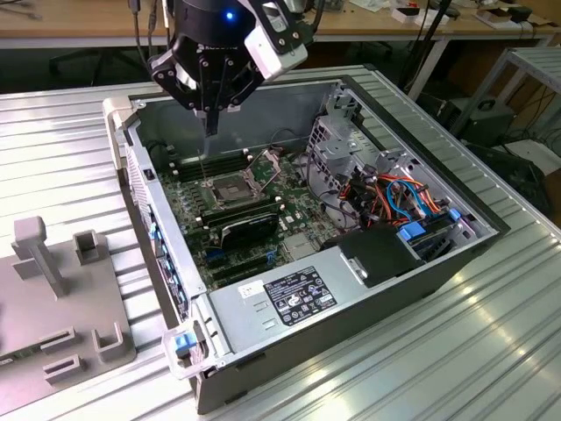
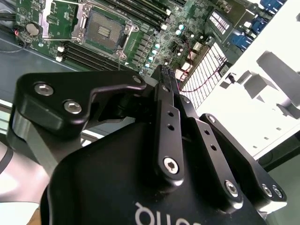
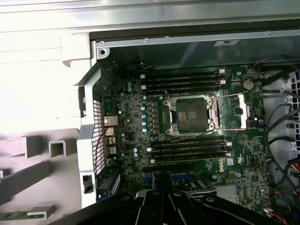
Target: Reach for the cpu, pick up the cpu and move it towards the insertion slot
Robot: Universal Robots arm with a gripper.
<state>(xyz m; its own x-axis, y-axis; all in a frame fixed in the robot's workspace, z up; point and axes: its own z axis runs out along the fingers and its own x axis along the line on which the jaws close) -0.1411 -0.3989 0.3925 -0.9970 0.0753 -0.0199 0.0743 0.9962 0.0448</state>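
Insertion slot [image 3: 193, 115]: on the green motherboard [image 3: 243, 154], between two banks of long black memory slots [image 3: 185, 80]. Silver frame, dark centre bare, latch plate [image 3: 241, 110] swung aside.
Cpu: whereabouts cannot be told, nor whether it is pinched at the fingertips.
Gripper [image 1: 210, 118]: closed, black fingers drawn together to a narrow tip. Hanging over the case interior, above the slot and slightly toward the exterior view's left, well apart from it.
Finned block [image 1: 250, 226]: black, just beside the slot on the near side in the exterior view.
Computer case [image 1: 351, 324]: lying open on its side.
Table [image 1: 491, 351]: ribbed metal, carrying the case.
Fixture [image 1: 61, 289]: grey, beside the case on the exterior view's left.
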